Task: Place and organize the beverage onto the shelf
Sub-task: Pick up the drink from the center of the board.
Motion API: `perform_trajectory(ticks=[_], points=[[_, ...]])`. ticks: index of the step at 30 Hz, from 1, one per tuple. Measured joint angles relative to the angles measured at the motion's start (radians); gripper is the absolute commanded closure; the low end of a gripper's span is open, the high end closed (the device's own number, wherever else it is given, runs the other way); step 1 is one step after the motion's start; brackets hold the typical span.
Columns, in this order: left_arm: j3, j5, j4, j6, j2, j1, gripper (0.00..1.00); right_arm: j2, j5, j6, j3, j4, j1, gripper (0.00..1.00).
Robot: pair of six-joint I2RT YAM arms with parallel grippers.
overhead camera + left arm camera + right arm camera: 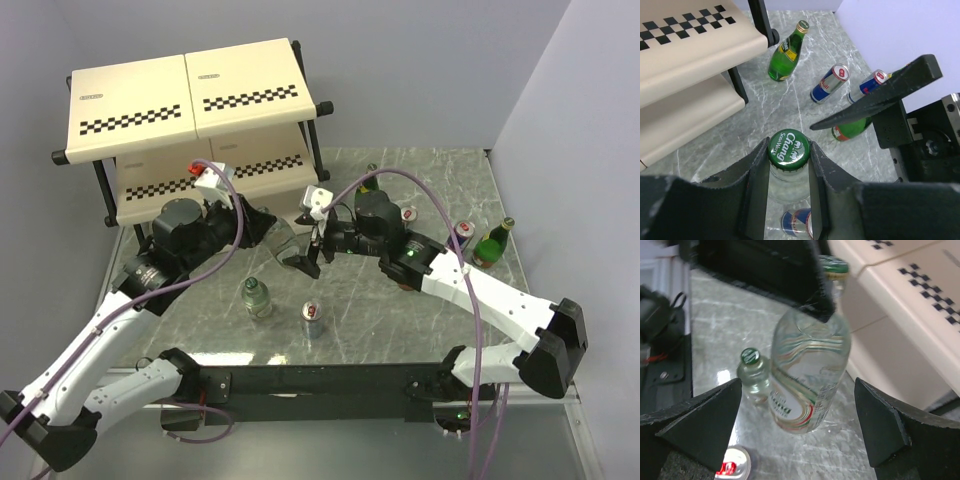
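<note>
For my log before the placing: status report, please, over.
Left end effector shut on clear bottle, at cap. Right end effector open, aimed at it. Nothing seen between bottle and shelf.

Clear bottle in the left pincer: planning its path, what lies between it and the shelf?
Only bare table separates the clear bottle from the shelf, shown in the left wrist view.

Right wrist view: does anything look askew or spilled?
The held clear bottle, pinched at its cap by the left gripper, leans toward the shelf, while the second clear bottle behind it stands straight. No spill visible.
</note>
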Motion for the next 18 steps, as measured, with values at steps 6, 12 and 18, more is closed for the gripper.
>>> perform_trajectory(ticks=[6, 12, 18], points=[[0.018, -0.036, 0.001, 0.0, 0.016, -0.032, 1.0, 0.029, 0.111, 0.041, 0.0, 0.041, 0.026, 0.01], [0.032, -0.051, 0.0, 0.001, 0.027, -0.051, 1.0, 0.068, 0.211, 0.063, 0.0, 0.055, 0.057, 0.02], [0.065, -0.055, 0.0, 0.005, 0.039, -0.064, 1.0, 0.106, 0.256, 0.078, 0.024, 0.056, 0.062, 0.06]])
